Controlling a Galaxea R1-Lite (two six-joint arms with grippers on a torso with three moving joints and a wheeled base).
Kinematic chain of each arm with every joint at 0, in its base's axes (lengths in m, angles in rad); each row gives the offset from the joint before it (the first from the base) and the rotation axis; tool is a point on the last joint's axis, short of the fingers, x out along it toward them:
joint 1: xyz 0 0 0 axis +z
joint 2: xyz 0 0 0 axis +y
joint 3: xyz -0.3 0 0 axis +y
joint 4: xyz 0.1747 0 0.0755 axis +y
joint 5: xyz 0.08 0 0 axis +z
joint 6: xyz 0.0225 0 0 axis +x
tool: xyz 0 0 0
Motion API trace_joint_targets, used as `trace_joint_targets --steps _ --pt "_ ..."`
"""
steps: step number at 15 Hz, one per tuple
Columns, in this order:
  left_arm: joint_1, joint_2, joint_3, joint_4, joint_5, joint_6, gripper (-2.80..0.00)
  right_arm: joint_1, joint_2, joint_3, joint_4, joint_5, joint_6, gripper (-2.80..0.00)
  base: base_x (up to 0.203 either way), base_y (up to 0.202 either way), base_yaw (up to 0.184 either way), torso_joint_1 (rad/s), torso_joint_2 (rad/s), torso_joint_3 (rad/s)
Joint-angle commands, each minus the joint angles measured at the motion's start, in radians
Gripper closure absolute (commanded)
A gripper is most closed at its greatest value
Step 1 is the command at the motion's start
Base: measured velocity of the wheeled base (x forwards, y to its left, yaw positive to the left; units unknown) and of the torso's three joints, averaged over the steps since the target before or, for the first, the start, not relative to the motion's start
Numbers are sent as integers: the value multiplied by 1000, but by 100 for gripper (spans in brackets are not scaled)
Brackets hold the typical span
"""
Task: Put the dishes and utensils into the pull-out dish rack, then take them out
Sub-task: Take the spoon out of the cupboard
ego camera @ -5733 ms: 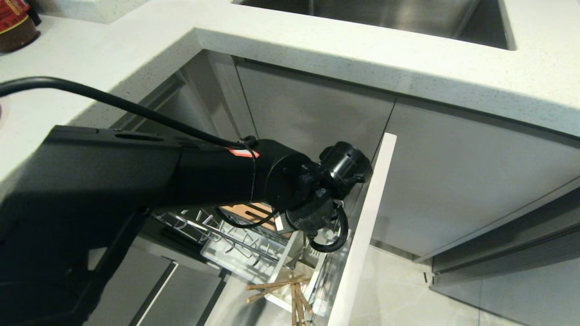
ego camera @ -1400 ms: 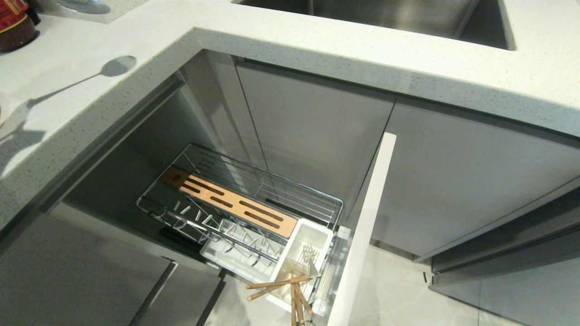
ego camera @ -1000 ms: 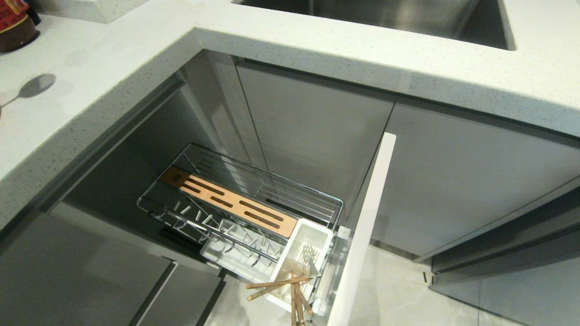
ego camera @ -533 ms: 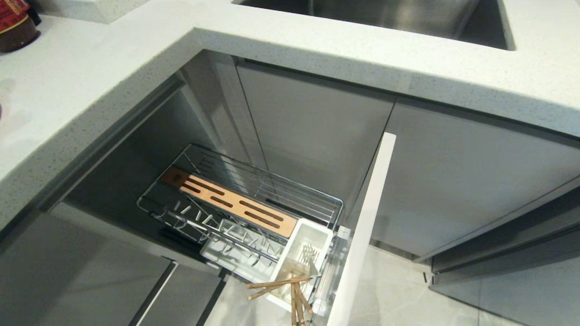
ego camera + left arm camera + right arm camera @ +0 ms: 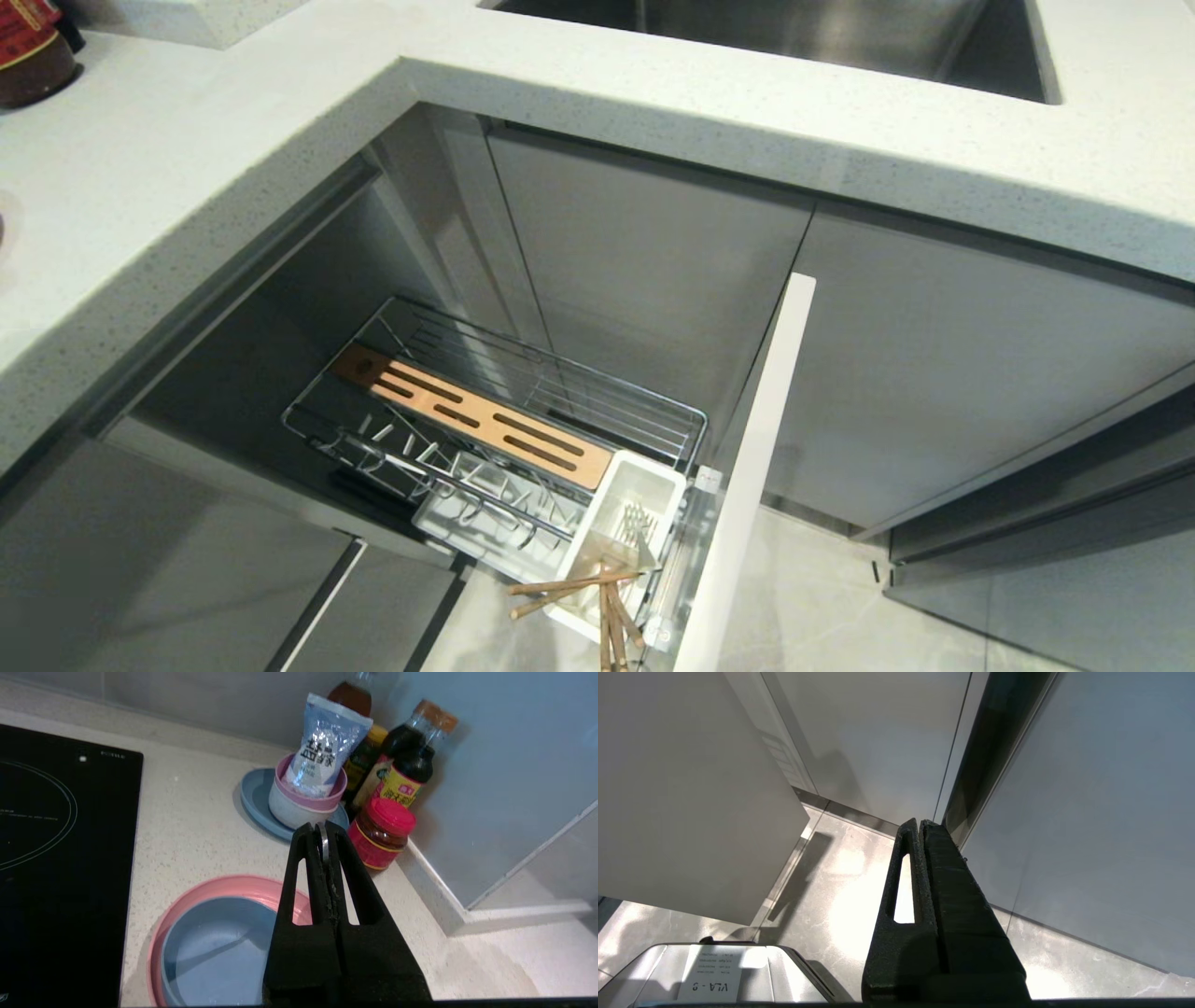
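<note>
Left hand (image 5: 323,833) pinches thin silver metal above round matte bowl (image 5: 212,947).

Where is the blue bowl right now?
In the left wrist view, the blue bowl sits on the pink plate on the countertop, beside the black cooktop.

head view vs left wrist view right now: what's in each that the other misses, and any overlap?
Head only: pull-out dish rack open, chopsticks and fork in its white cutlery cup, sink.

Left wrist only: left gripper shut on a thin silver utensil, pale-blue bowl sitting in the pink plate, cooktop, salt bag.

Both: the speckled countertop, probably the red-lidded jar.
</note>
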State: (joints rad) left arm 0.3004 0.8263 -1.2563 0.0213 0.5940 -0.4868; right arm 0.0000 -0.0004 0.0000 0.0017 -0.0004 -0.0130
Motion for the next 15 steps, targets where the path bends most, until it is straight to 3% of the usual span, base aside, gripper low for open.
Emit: trace_joint_targets --steps 1,5,7,15 --pt "20 -39 96 -94 3 2 0 0 0 0 0 0 -1 0 0 0 0 0 0 0" --pt "45 -109 336 -356 -50 47 0 -1 0 0 0 0 -1 0 0 0 0 0 0 0" --pt "50 -134 406 -423 -86 56 0 0 0 0 0 0 -1 0 0 0 0 0 0 0" --pt "49 -100 420 -417 -110 46 0 0 0 0 0 -1 -1 0 0 0 0 0 0 0"
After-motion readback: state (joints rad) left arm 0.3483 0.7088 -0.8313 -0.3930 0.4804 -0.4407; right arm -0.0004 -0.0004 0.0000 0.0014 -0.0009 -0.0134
